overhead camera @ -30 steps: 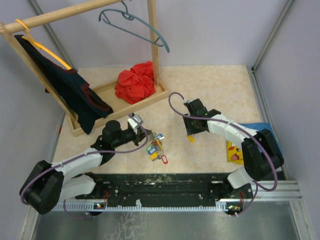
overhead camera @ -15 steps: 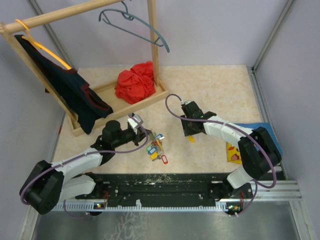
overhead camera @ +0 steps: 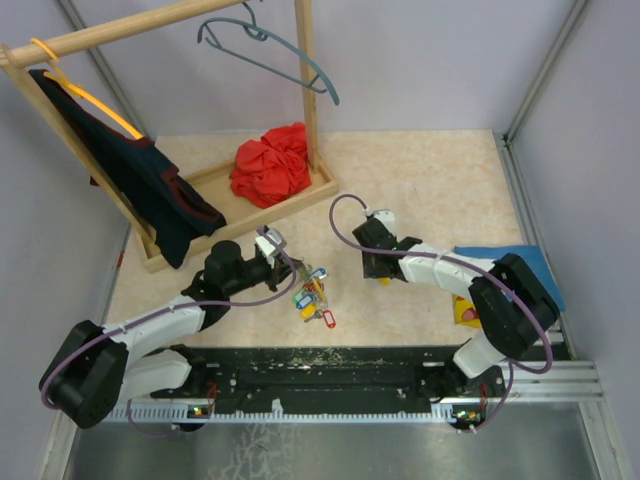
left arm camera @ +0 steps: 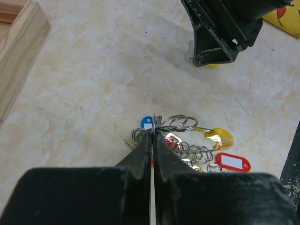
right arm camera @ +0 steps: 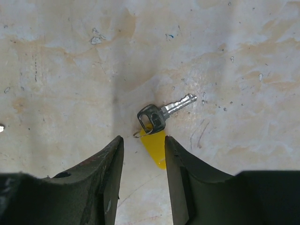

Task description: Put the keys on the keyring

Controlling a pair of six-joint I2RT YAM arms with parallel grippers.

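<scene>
A bunch of keys [overhead camera: 312, 298] with blue, green and red tags hangs from my left gripper left of centre. In the left wrist view the red tag [left arm camera: 233, 162] and the keyring's yellow section [left arm camera: 220, 137] show. My left gripper [overhead camera: 290, 266] is shut, its tips [left arm camera: 153, 133] pinching the thin grey keyring [left arm camera: 180, 123] at the bunch. A single loose key [right arm camera: 161, 114] with a yellow tag [right arm camera: 156, 146] lies flat on the table. My right gripper [right arm camera: 144, 140] is open just above it, one finger on each side of the tag. The right gripper also shows in the top view [overhead camera: 376, 268].
A wooden clothes rack [overhead camera: 305, 90] stands at the back left, with a dark garment [overhead camera: 150, 190], a grey hanger [overhead camera: 270, 45] and a red cloth [overhead camera: 272, 163] on its base. A blue cloth [overhead camera: 505, 262] and a yellow card [overhead camera: 466, 308] lie at the right.
My right gripper has moved down and turned a little, and is now over the loose yellow-tagged key. The left gripper and the key bunch have not moved.
</scene>
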